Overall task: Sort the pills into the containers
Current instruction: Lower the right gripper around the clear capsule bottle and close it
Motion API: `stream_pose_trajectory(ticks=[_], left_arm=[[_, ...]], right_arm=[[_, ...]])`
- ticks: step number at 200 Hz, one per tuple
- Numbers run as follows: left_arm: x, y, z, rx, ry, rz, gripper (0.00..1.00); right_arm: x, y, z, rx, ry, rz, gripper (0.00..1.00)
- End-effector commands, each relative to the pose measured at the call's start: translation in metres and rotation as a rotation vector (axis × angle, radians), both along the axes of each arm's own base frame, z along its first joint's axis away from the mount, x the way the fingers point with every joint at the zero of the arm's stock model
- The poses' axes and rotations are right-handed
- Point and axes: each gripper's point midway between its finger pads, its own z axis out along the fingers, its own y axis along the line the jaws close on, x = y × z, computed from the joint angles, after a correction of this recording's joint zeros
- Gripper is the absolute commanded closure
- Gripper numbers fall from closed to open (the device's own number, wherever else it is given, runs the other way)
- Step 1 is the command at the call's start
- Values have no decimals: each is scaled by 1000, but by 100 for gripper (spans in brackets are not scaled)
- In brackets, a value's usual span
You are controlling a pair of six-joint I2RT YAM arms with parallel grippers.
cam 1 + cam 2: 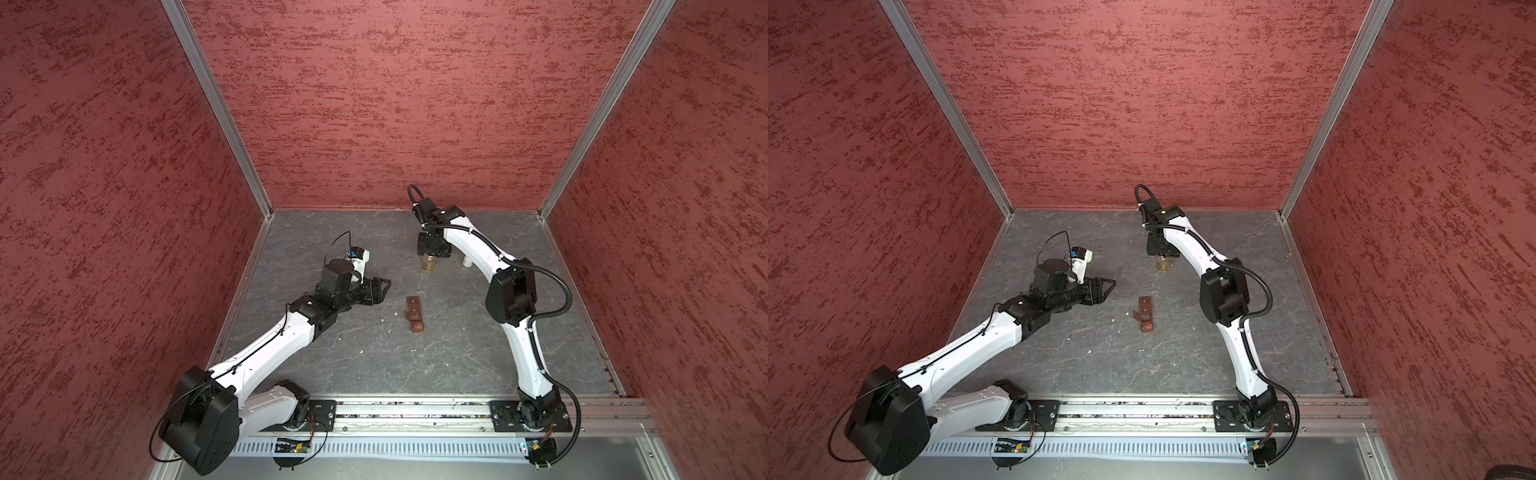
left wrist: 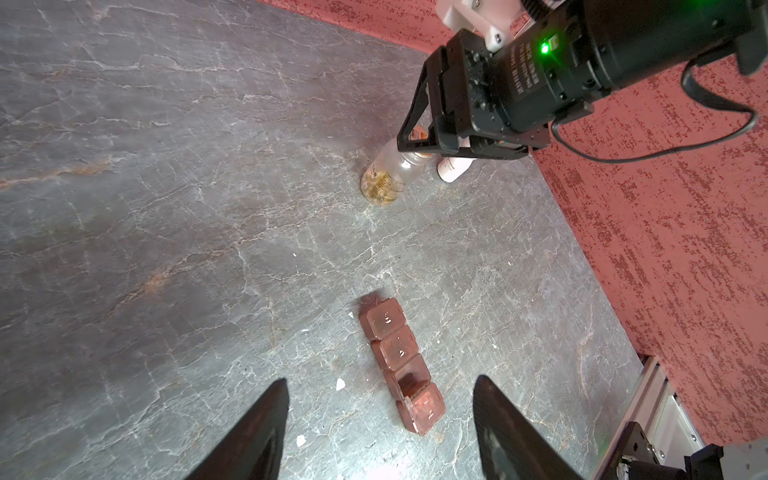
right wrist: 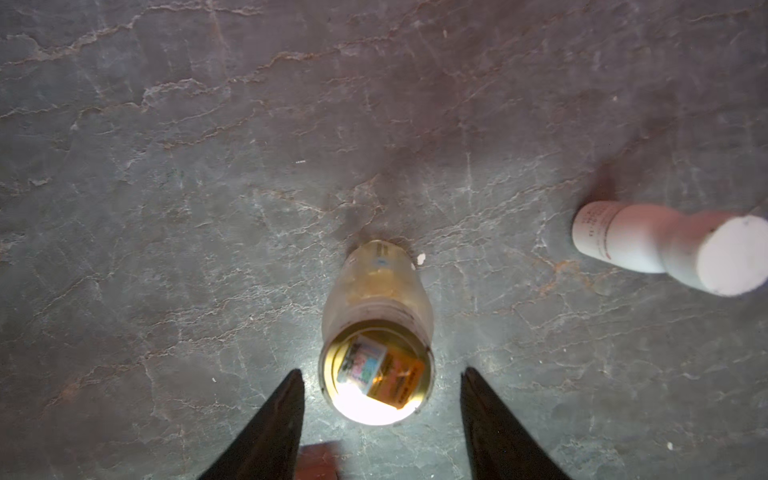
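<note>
Right pincer (image 3: 382, 370) spread apart straddling the upright amber bottle (image 3: 376, 291) mid-frame, seemingly not touching, set to grab it; left pincer (image 2: 381, 378) also apart, hovering left of the pill-organizer strip (image 2: 390, 328) lower-centre on desk (image 2: 166, 208).

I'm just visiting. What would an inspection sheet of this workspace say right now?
Surface: grey veined table.
Job's things: brown strip box, one lid raised; amber bottle and white bottle upright beyond it.
Clutter: small white bits scattered near the box.
Tools: left tool open, empty; right tool open, straddling the amber bottle's mouth, not touching.
Cables: black hose along right arm; thin loop at left wrist.
Surroundings: red textured walls, metal frame.
</note>
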Motion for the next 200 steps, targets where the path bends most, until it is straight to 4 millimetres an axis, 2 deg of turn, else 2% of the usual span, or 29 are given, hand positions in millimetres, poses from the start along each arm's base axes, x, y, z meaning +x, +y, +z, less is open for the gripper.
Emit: stream_pose_trajectory(ticks=[1, 66, 115, 133, 159, 200], left_arm=[[3, 2, -1, 14, -22, 2, 29], [0, 8, 4, 1, -37, 16, 29], [-5, 15, 7, 2, -41, 26, 29], [-6, 16, 9, -1, -47, 26, 29], [-7, 17, 13, -2, -68, 24, 29], [0, 12, 21, -15, -173, -4, 29]], right_arm=[[4, -3, 2, 9, 9, -2, 43], [9, 0, -3, 19, 10, 15, 59], [10, -2, 8, 17, 2, 13, 66], [8, -1, 19, 31, -11, 10, 67], [0, 1, 46, 66, -36, 20, 66], [-29, 8, 86, 130, -59, 61, 66]])
